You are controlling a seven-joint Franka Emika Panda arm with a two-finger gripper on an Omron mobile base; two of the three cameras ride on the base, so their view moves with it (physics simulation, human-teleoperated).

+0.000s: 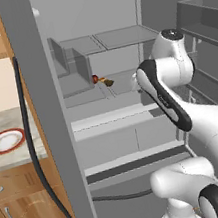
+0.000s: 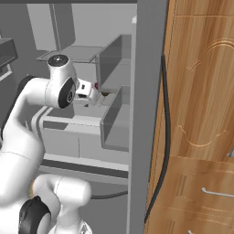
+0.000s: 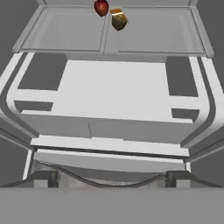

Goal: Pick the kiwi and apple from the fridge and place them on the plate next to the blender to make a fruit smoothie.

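Your gripper (image 3: 109,178) has fingers spread wide, nothing held. Kiwi (image 3: 119,19) sits on a fridge (image 1: 46,117) shelf just beside apple (image 3: 101,7). Prob light, firm, rolls easy; apple's slick, so pinch each across its middle.

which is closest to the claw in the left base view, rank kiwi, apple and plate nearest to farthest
1. The kiwi, on the fridge shelf, on the side toward the arm's hand.
2. The apple, right beside the kiwi on its far side; nearly a tie with it.
3. The plate, outside the fridge on the counter at far left, clearly farthest.
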